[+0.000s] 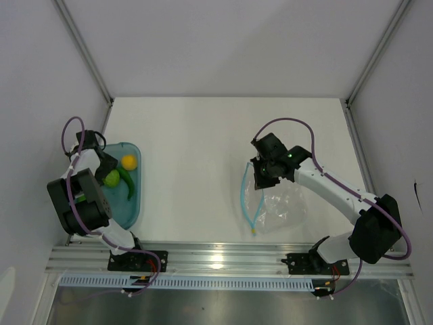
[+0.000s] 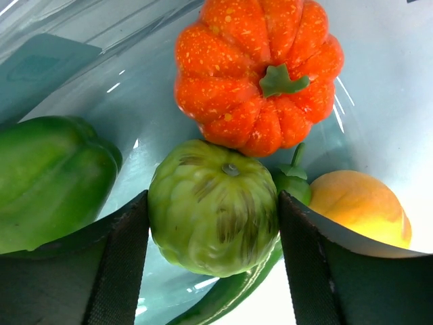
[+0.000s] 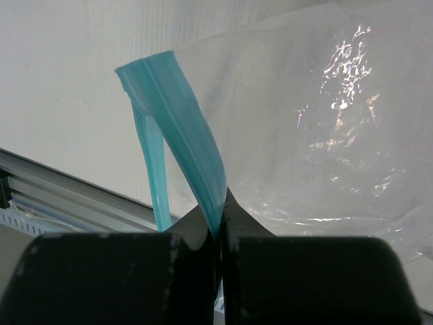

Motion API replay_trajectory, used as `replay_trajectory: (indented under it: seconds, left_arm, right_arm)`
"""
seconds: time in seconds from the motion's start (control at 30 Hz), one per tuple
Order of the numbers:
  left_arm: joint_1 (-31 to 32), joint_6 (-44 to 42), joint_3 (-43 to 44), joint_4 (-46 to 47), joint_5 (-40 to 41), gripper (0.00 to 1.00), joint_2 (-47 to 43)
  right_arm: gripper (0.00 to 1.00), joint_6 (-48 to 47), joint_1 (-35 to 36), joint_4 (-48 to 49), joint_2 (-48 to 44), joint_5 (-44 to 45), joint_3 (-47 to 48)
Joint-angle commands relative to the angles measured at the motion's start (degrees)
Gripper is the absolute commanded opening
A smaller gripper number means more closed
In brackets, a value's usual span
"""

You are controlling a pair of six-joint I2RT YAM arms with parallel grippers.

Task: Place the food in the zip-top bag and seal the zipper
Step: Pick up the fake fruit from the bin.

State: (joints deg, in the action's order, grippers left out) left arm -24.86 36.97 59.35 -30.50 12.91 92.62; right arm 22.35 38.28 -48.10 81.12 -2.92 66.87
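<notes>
Pincer left (image 2: 213,233) — clamped on ribbed green fruit (image 2: 210,203) | pincer right (image 3: 220,227) — pinching ridged blue zipper (image 3: 179,122), crinkly bag (image 3: 325,135)

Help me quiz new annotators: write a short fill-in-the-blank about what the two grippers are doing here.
The right gripper is ____ on the zipper of the zip-top bag.
The left gripper grips the green round fruit, beside the ____ toy pumpkin.
The teal tray holding the food stands by the ____ arm.
Missing words: shut; orange; left.
</notes>
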Motion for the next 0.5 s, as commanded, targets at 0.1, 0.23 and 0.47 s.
replay_trajectory:
  seconds: [0.1,0.23,0.47]
  left_arm:
    - [0.5,-0.8,0.9,1.4,0.7,0.50,-0.3]
    - [0.6,-0.9,1.1,0.6,0.7,0.31,-1.7]
    - [1.7,-0.7,-0.2,-0.6,-0.7,0.01,-6.8]
  right_arm:
    - [0.00,0.2,-0.1,0.1,0.0,-0.2,1.2]
    - [0.00,0.3,-0.2,0.0,-0.6,0.1,1.1]
    - [0.00,0.7,-0.3,-1.0,-1.1,0.7,1.3]
